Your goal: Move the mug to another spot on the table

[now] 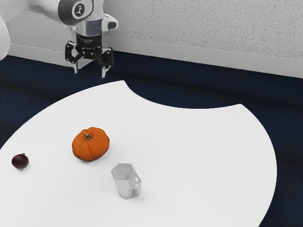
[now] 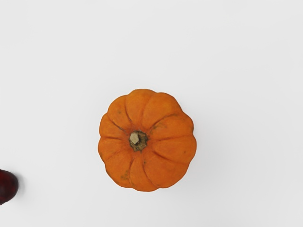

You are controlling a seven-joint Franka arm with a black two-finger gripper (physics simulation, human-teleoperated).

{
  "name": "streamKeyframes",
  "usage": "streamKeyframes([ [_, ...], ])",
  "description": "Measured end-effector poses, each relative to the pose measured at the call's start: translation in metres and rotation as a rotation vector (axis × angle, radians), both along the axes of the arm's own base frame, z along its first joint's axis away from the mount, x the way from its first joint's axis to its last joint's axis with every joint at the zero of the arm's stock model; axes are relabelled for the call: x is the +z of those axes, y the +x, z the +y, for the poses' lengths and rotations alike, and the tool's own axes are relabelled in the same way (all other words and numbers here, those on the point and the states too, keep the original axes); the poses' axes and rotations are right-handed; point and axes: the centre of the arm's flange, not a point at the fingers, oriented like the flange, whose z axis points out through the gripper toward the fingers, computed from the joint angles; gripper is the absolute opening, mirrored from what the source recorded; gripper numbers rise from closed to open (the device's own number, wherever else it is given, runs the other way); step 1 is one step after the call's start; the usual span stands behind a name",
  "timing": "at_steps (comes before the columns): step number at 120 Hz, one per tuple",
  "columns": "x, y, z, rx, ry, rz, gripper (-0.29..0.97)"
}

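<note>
Hanging well above the white table (image 1: 199, 156), the tool (image 1: 90, 72) has its two black fingers spread wide with nothing between them. It is well apart from everything on the surface.

The mug (image 1: 126, 180), pale grey with faceted sides, stands upright toward the table's near edge. Its handle is turned to the exterior view's right, and nothing touches it.

An orange pumpkin (image 1: 90, 143) sits near the mug, further from the near edge and toward the exterior view's left, clear of the mug. The wrist view looks straight down on the pumpkin (image 2: 147, 140), with its ribs and stubby brown stem plain to see.

A small dark red round thing (image 1: 20, 161) (an onion or a fruit, I cannot tell which) lies by the table's edge at the exterior view's left. It is apart from the pumpkin, and in the wrist view it (image 2: 5, 186) is cut off at the frame's border.

The table's far edge has a curved bite taken out of it.
</note>
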Motion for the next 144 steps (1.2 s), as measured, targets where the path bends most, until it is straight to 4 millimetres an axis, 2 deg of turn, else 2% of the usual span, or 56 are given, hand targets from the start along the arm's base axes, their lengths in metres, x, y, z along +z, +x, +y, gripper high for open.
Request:
streamKeyframes([
  [13,-0.007,0.007,-0.004,0.03,0.0,-0.04,0.68],
  [36,-0.043,-0.003,-0.051,0.026,-0.053,0.004,0.68],
  [50,-0.062,-0.031,-0.082,0.05,-0.095,0.038,0.68],
  [75,-0.112,-0.06,-0.1,0.193,-0.143,0.058,0.68],
  [106,-0.179,-0.093,-0.136,0.399,-0.131,0.031,0.68],
  [144,-0.224,-0.132,-0.194,0.597,-0.131,0.002,0.68],
])
